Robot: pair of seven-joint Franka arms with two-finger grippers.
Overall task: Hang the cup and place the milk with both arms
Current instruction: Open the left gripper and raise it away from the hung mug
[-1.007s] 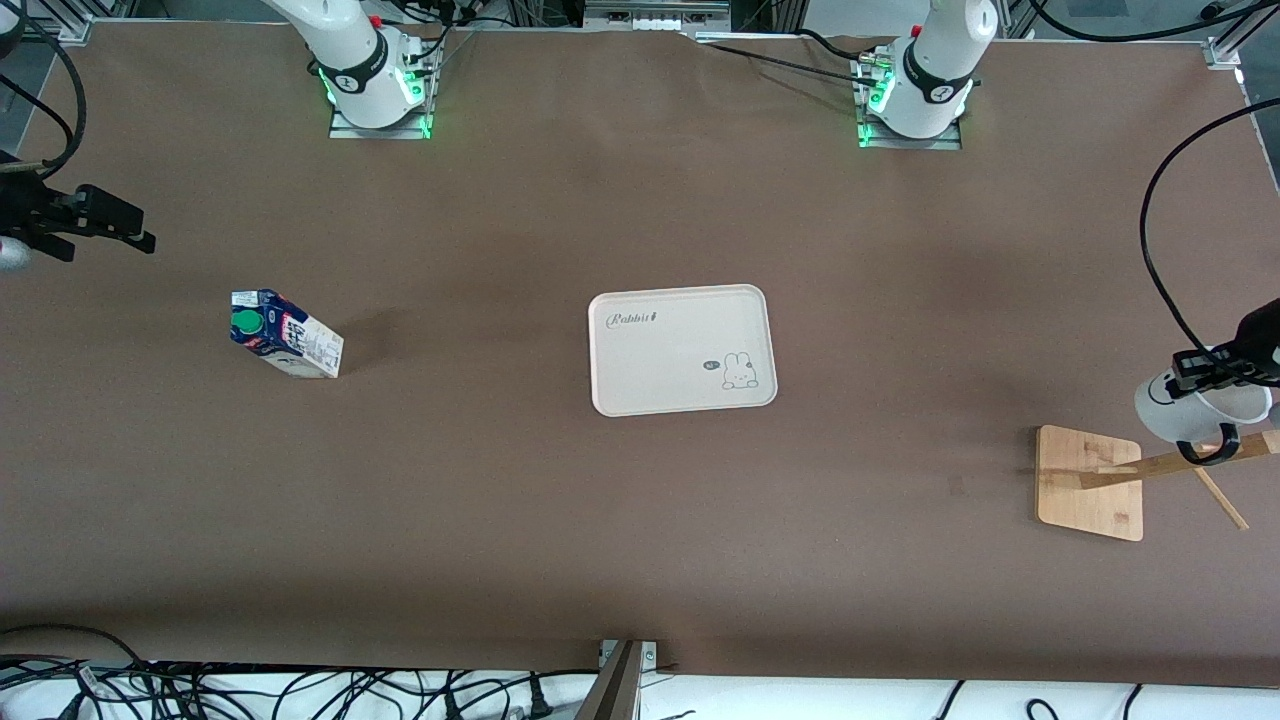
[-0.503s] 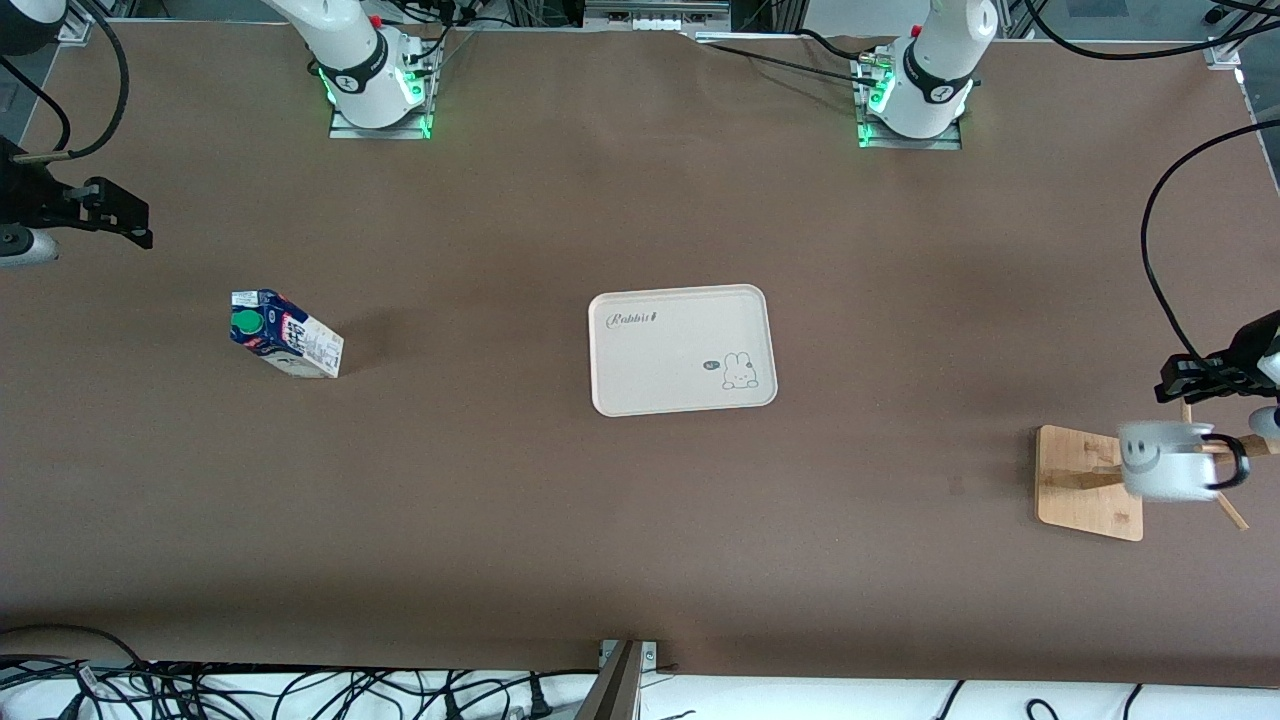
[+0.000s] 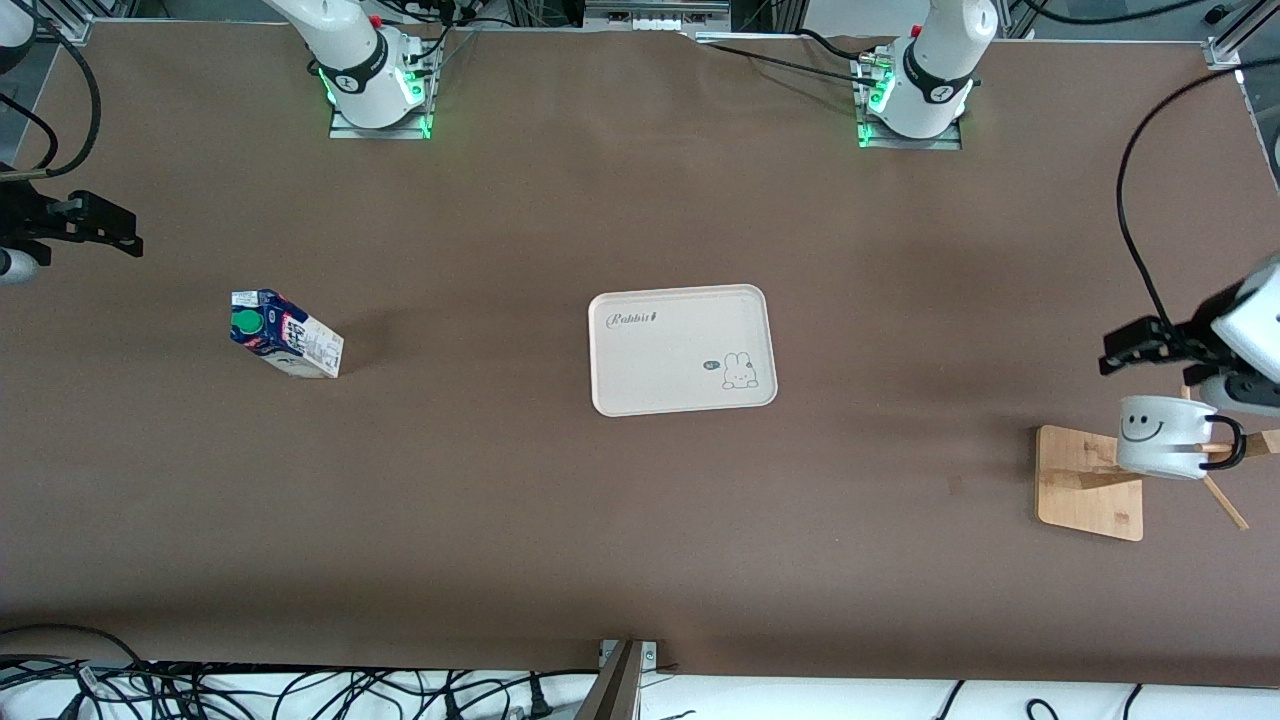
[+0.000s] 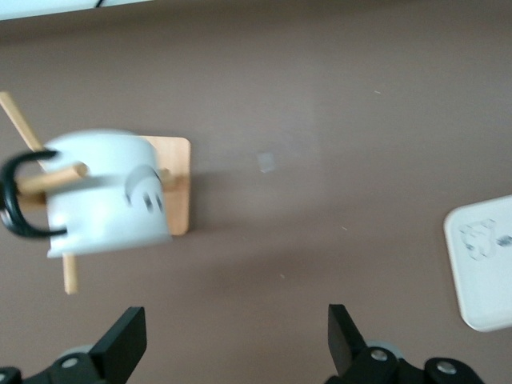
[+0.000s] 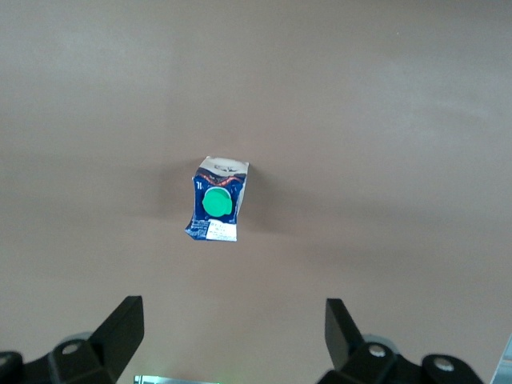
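Note:
The white smiley-face cup hangs by its black handle on a peg of the wooden rack at the left arm's end of the table. In the left wrist view the cup is slightly blurred on the peg. My left gripper hovers open and empty just above the cup, apart from it; its fingers stand wide. The blue-and-white milk stands toward the right arm's end, green cap up. My right gripper hangs open and empty over that end's edge, with the milk below and ahead of it.
A cream tray with a rabbit drawing lies in the middle of the table; its corner shows in the left wrist view. The rack's thin pegs stick out past its base toward the table's edge. Cables hang by both grippers.
My left gripper opened and let go of the cup, which dropped, swung and now hangs on the peg. The left gripper drew up and away from it. The right gripper barely shifted.

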